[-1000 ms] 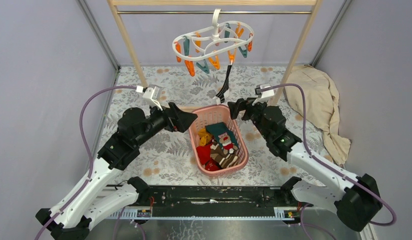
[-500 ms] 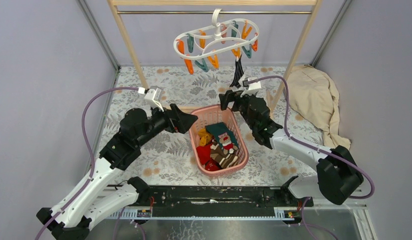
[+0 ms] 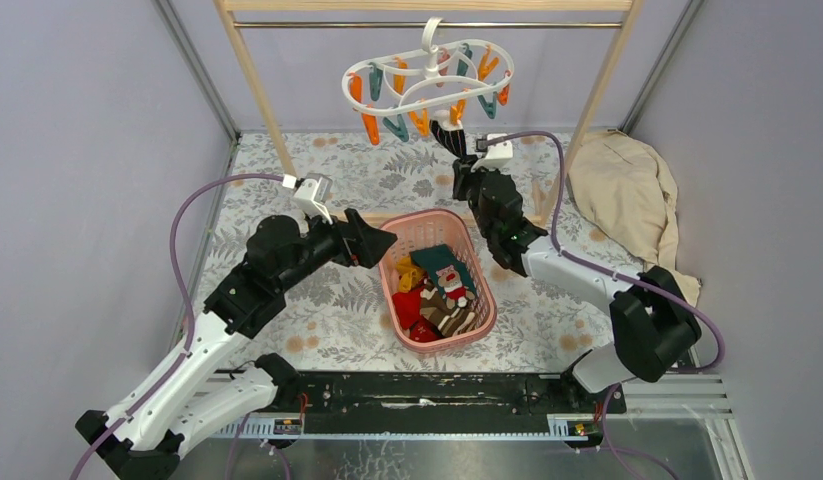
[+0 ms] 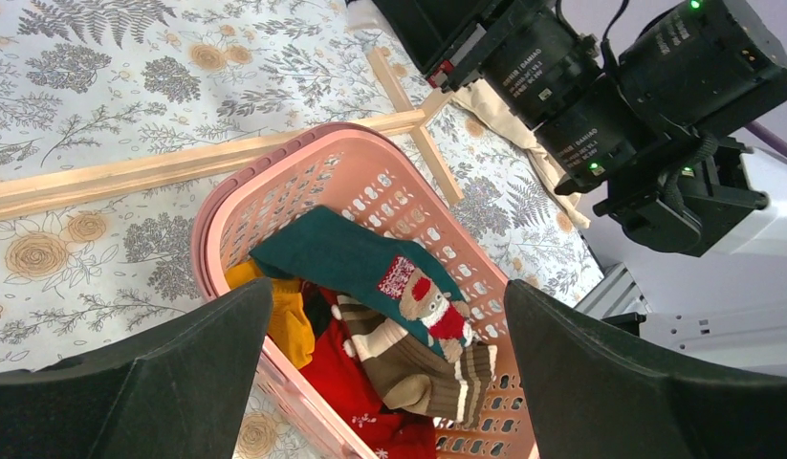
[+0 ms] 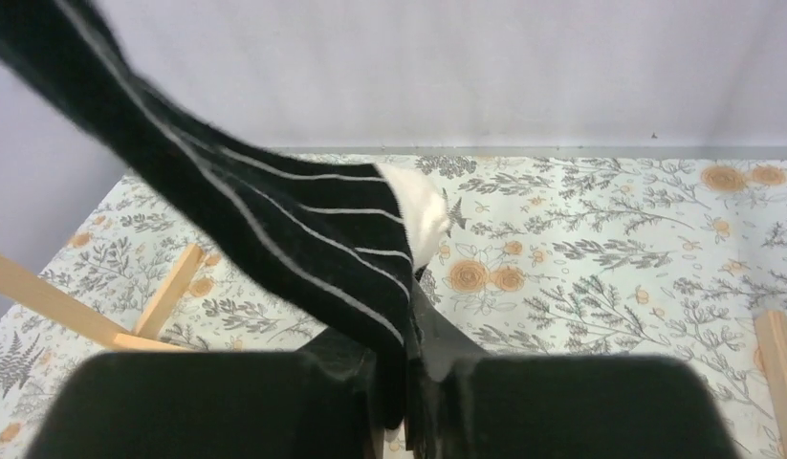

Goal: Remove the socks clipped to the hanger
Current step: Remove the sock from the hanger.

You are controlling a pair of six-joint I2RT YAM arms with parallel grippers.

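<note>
The white hanger [image 3: 427,72] with orange and teal clips hangs from the rack's rail. One black sock [image 3: 448,136] with thin white stripes [image 5: 274,215] still hangs from a clip. My right gripper [image 3: 457,158] is raised just below the hanger, shut on that sock [image 5: 408,382]. My left gripper [image 3: 385,240] stands open over the left rim of the pink basket [image 3: 484,300], nothing between its fingers [image 4: 387,287]. In the basket lie a teal sock [image 4: 341,263], a striped brown one [image 4: 427,368], a red one [image 4: 356,392] and a mustard one [image 4: 284,320].
The wooden rack's posts [image 3: 255,90] stand left and right of the hanger, with foot bars [image 4: 179,167] on the floral cloth. A beige cloth garment [image 3: 637,200] lies at the right. Grey walls close in on both sides.
My right arm has reached back to the hanger, and its jaws have gone from open to shut on the black sock. The hanger has swung a little. The left arm has barely moved.
</note>
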